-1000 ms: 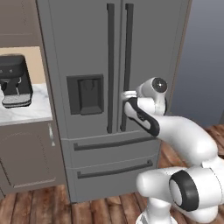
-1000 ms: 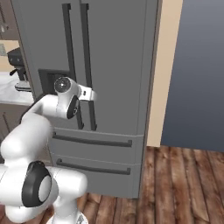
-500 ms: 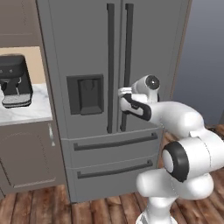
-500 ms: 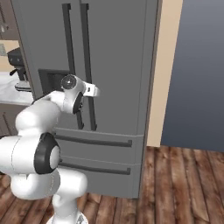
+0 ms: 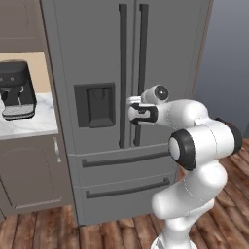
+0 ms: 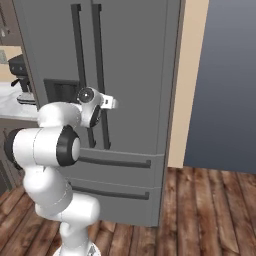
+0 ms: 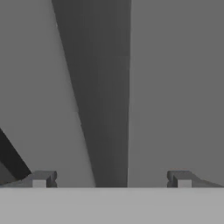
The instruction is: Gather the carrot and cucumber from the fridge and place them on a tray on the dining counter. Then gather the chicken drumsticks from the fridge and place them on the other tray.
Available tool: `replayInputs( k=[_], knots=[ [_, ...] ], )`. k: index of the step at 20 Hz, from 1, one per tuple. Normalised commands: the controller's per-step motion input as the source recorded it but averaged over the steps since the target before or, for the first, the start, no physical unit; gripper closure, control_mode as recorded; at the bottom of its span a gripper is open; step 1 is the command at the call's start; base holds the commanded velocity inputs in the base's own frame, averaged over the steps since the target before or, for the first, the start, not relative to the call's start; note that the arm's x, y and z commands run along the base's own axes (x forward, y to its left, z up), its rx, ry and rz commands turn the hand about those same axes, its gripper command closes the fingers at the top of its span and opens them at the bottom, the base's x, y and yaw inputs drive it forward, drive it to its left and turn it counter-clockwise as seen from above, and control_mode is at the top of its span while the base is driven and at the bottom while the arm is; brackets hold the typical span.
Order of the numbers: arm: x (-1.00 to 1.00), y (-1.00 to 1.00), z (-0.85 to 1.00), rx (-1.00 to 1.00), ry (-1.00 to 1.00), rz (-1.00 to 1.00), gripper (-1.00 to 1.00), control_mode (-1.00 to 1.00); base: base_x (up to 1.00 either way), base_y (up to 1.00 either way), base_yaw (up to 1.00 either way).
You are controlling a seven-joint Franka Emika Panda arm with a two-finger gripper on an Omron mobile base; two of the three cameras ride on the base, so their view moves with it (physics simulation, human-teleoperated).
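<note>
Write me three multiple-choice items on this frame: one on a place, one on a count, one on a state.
1. Where is the hand?
A. at the right door's handle
B. at the bottom drawer
C. over the coffee machine

2. How many long upright handles does the fridge have?
A. one
B. two
C. four

3. How are the fridge doors?
A. both shut
B. left one open
C. both open

Key: 1 A, the hand view looks along the right door handle between the spread fingertips. 2 B, a pair flanks the middle seam. 3 A, the front is flush, no inside showing.

Claw (image 6: 111, 103) at right handle (image 6: 99, 75) of closed fridge (image 6: 135, 65).
</note>
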Motion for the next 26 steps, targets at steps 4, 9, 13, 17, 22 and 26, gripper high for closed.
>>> replayInputs(
  k=[4,9,13,17,22,26],
  knots=[
    [0.64,-0.05,-0.21,0.00,-0.05,0.00,-1.00,-1.00,0.00,0.00,0.00],
    [0.66,-0.03,-0.22,0.00,-0.07,0.00,-1.00,-1.00,0.00,0.00,0.00],
    [0.67,-0.07,-0.25,0.00,-0.07,0.00,-1.00,-1.00,0.00,0.00,0.00],
    [0.77,-0.04,-0.24,0.00,-0.06,0.00,1.00,-1.00,0.00,0.00,0.00],
    [0.79,0.00,-0.14,0.00,-0.05,0.00,1.00,-1.00,0.00,0.00,0.00],
    [0.18,-0.09,0.01,0.07,0.02,0.00,1.00,-1.00,0.00,0.00,0.00]
  ],
)
